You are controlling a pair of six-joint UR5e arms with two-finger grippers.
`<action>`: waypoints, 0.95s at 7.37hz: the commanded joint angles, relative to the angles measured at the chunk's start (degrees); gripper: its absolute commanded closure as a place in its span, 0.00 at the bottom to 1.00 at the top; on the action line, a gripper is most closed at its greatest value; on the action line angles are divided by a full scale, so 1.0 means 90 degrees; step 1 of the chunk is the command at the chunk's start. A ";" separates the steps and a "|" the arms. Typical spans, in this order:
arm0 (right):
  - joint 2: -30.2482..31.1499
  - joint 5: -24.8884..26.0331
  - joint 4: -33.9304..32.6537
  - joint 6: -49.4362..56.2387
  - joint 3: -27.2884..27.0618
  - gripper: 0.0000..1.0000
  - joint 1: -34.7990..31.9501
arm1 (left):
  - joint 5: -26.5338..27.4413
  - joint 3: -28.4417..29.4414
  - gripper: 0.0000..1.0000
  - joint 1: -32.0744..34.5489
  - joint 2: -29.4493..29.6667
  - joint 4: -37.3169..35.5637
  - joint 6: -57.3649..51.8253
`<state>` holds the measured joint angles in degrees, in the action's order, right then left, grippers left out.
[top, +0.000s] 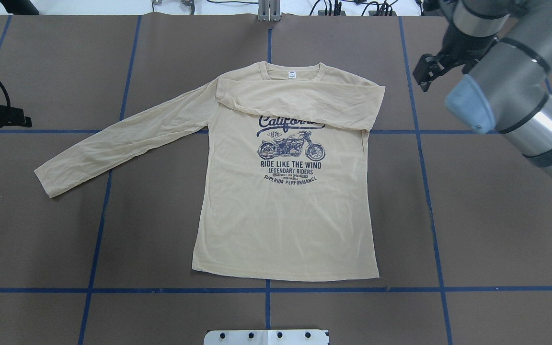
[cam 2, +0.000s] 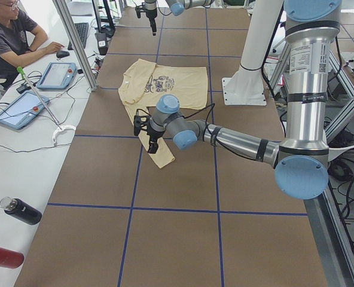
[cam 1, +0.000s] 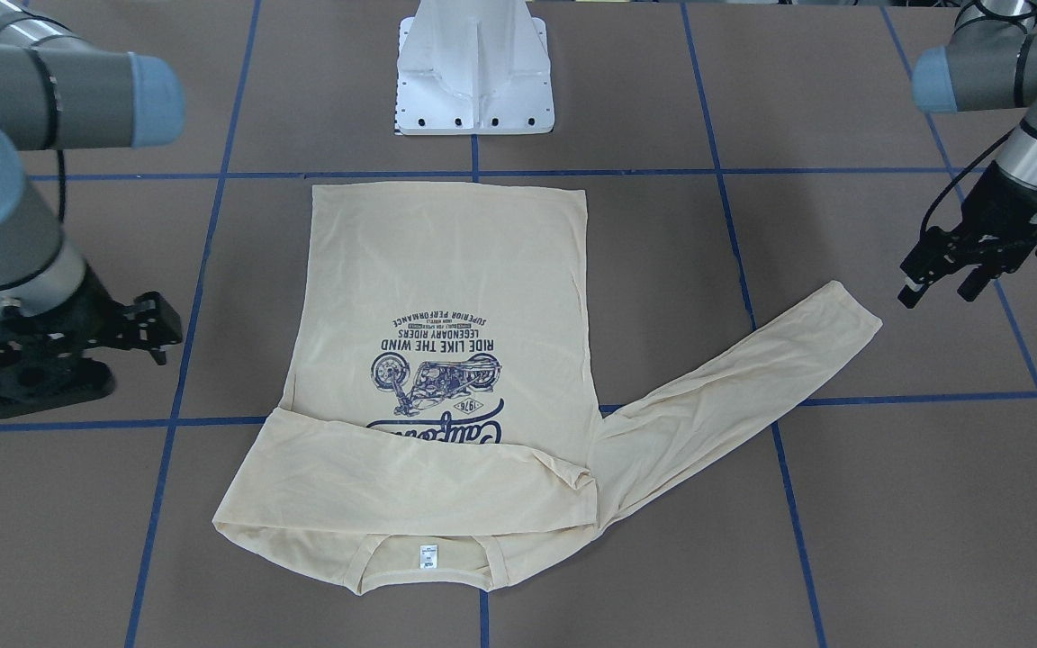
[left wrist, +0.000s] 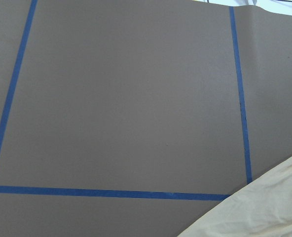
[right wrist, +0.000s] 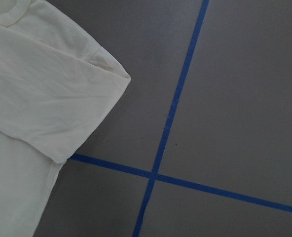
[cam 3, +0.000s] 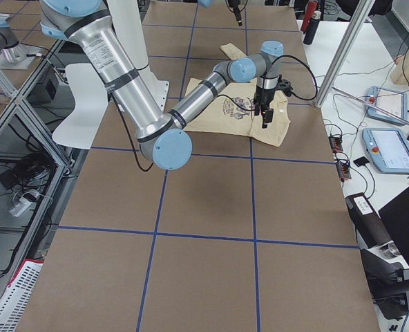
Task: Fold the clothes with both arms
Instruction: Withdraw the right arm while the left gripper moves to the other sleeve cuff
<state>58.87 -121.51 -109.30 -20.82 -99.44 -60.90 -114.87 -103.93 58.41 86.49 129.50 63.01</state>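
Observation:
The clothes are one cream-yellow long-sleeved shirt (top: pixel 285 211) lying flat, print up, neck at the table's far side. One sleeve (top: pixel 304 103) is folded across the chest and covers part of the navy "California" lettering. The other sleeve (top: pixel 113 143) stretches out flat toward my left side. My left gripper (top: pixel 19 120) (cam 1: pixel 937 292) hovers open and empty just past that sleeve's cuff (cam 1: pixel 843 310). Beside the folded shoulder my right gripper (top: pixel 424 79) (cam 1: pixel 163 328) stands open, holding nothing. The wrist views show cloth edges: the outstretched sleeve's long side and the folded sleeve (right wrist: pixel 37 98).
Blue tape lines (top: pixel 266 290) grid the brown table. The white pedestal base (cam 1: pixel 473 72) stands just behind the shirt's hem. A person (cam 2: pixel 9 36) sits at a side bench with tablets (cam 2: pixel 57 75) and bottles (cam 2: pixel 21 210). More pendants (cam 3: pixel 391 149) lie past the far edge.

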 commanded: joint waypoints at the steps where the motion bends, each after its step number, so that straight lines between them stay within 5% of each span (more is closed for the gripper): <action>1: 0.0964 -0.0989 -0.0034 0.0292 -0.0784 0.00 -0.0606 | 0.0903 -0.0014 0.01 -0.0871 -0.0827 0.1143 0.1002; 3: 0.1377 -0.0992 -0.0208 0.0224 -0.1409 0.00 -0.0607 | 0.1862 0.0276 0.01 -0.1781 -0.0831 0.1158 0.1485; 7: 0.1827 -0.0972 -0.0180 0.0184 -0.1831 0.00 -0.0607 | 0.2168 0.0572 0.09 -0.2212 -0.0597 0.0868 0.1417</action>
<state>74.63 -130.30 -111.09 -19.13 -115.09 -66.35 -95.81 -98.98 39.95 80.09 139.05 75.79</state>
